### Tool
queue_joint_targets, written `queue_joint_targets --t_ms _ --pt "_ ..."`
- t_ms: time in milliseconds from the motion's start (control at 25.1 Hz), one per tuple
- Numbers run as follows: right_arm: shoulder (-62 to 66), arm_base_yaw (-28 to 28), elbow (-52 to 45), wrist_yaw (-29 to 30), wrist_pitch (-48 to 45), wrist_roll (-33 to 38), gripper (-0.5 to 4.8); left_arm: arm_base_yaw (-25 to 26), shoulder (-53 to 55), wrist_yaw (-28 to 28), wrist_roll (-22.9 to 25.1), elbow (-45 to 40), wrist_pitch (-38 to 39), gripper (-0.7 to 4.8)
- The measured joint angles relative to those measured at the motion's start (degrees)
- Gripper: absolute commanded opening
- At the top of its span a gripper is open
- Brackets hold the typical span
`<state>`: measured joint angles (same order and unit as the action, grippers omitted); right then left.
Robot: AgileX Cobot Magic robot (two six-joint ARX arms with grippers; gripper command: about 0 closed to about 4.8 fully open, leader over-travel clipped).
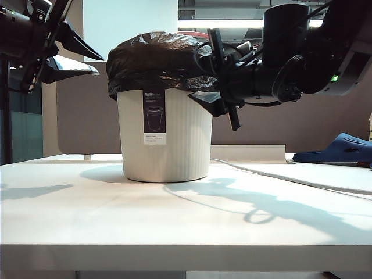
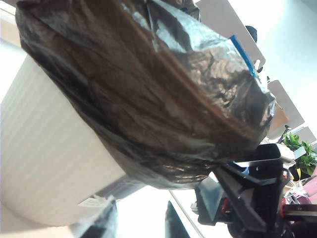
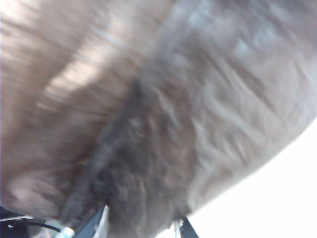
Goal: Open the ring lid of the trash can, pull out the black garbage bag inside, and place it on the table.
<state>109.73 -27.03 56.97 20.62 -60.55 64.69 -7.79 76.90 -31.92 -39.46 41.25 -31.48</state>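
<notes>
White table: trash can upright mid-table; white cable trailing toward right edge

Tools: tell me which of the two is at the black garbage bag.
The right tool, its jaws astride the right edge of the black garbage bag in the exterior view; the left tool hangs apart at upper left, touching nothing.

Table-level front view; close wrist views
</notes>
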Motion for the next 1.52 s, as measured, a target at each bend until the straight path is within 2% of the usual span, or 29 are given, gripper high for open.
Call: queue_joint_targets --t_ms 80,199,519,558,638,718,758,838,878,997,1077,1277,1356,1516 --pt "0.0 -0.5 0.0 0.3 -1.4 -0.1 0.68 0.0 0.0 0.0 0.0 0.0 0.2 1.21" --pt "0.0 -0.5 0.0 1.1 -4.2 -0.2 -0.04 0.0 0.1 0.0 0.0 0.0 0.4 1.21" --pt "0.0 -0.5 0.0 6.8 -6.9 1.0 -0.04 0.0 1.3 0.0 -0.5 0.0 0.4 1.23" --pt "0.0 -0.8 0.0 7.6 -7.6 1.6 -0.04 0.0 1.9 0.0 -2.6 0.0 -0.1 1.29" --pt "0.0 -1.7 0.0 8.6 -9.1 3.7 -0.04 0.0 3.2 0.0 -7.9 0.0 -2.8 2.1" --pt "0.0 -2.6 0.0 8.8 -9.5 4.8 -0.04 -0.1 3.6 0.0 -12.3 0.0 -6.7 2.5" --pt "0.0 -3.3 0.0 9.0 -9.9 5.4 -0.04 -0.1 3.6 0.0 -14.4 0.0 -7.8 2.52" --pt "0.0 -4.6 0.0 9.0 -10.6 5.9 -0.04 -0.6 3.6 0.0 -16.9 0.0 -8.1 3.59" --pt "0.0 -5.0 0.0 9.0 -10.7 6.4 -0.04 -1.4 3.6 0.2 -18.2 0.0 -8.1 3.74" --pt "0.0 -5.5 0.1 8.7 -12.0 7.6 -0.04 -4.5 3.7 3.2 -21.6 0.0 -8.2 3.77" --pt "0.0 -5.6 0.2 8.6 -12.5 8.9 -0.04 -7.2 3.7 7.8 -23.3 0.0 -8.2 3.77" --pt "0.0 -6.1 0.1 8.9 -13.1 10.7 -0.04 -8.5 5.0 16.7 -28.0 0.0 -8.4 3.72" --pt "0.0 -6.1 0.1 9.2 -13.4 11.2 -0.04 -8.5 5.9 18.1 -30.3 0.0 -9.3 3.71" --pt "0.0 -6.1 0.1 9.6 -13.4 11.8 -0.04 -8.5 9.9 18.8 -36.3 0.0 -16.5 3.59"
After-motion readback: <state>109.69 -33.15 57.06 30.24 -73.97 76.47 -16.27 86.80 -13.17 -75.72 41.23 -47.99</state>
